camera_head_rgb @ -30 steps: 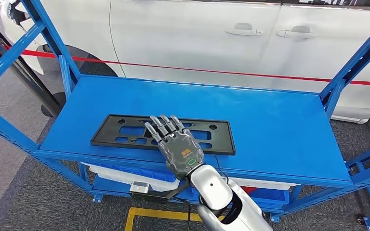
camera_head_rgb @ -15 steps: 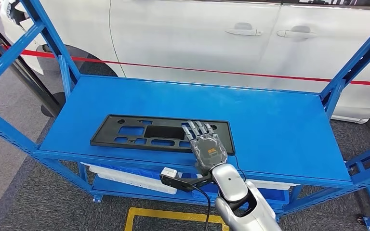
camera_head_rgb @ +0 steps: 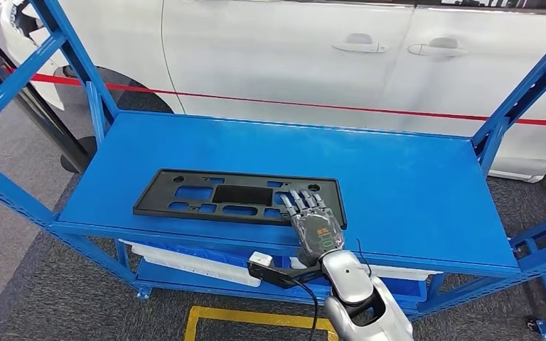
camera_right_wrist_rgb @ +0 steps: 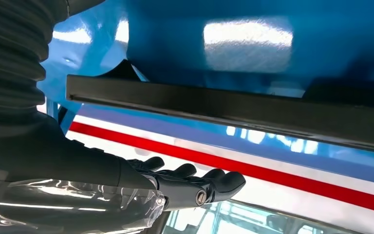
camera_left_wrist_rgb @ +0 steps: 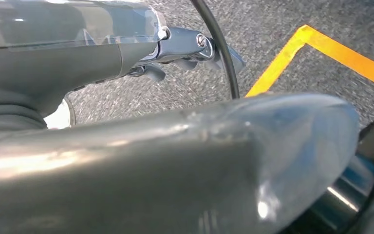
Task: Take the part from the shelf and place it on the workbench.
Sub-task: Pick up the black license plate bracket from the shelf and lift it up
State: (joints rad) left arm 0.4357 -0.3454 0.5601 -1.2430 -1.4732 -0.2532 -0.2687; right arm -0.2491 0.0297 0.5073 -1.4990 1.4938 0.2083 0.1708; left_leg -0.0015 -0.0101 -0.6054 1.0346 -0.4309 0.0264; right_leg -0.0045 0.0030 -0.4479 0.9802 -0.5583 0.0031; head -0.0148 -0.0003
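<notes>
One flat black plastic plate with cut-outs (camera_head_rgb: 238,197) lies on the blue metal shelf (camera_head_rgb: 412,192), near its front edge. Right hand (camera_head_rgb: 313,222) hovers palm-down above the plate's right end, fingers (camera_head_rgb: 303,201) extended over it, holding nothing. Left hand: state cannot be told. Risk: a thin plate lying flush gives little purchase, so fingers may slide it instead of lifting, or tip it off the front edge.
</notes>
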